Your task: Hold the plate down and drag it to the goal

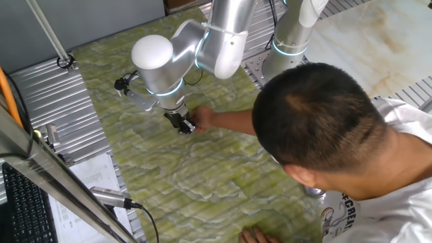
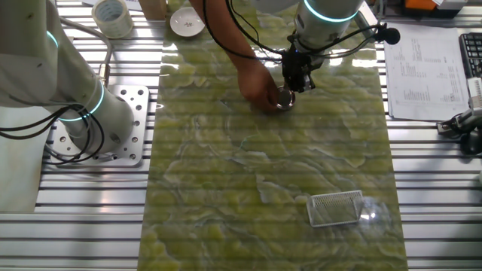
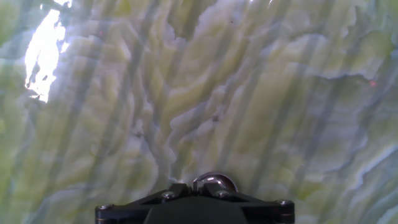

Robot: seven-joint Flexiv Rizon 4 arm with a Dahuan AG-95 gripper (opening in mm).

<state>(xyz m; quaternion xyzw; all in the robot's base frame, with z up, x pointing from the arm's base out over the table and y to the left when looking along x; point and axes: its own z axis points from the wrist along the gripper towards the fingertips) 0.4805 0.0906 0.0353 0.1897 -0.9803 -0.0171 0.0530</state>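
1. While you look from the other fixed view, you find the small round shiny silver metal plate [image 2: 284, 98] on the green marbled stone-pattern mat [image 2: 226, 188], directly under the black two-finger gripper [image 2: 294, 81].
2. You see a person's bare hand [image 2: 260, 89] touching the plate on the side away from the gripper.
3. You cannot tell whether the fingers are open or closed; in the hand view only the gripper's black body shows, with the plate's [image 3: 214, 182] rim peeking just beyond it.
4. You find the thin white rectangular goal frame [image 2: 336, 208] with mesh in it well apart from the plate, near the mat's opposite end.
5. You see a small white round dish [image 2: 186, 23] on the mat's corner beyond the plate, and a roll of tape [image 2: 113, 16] off the mat.
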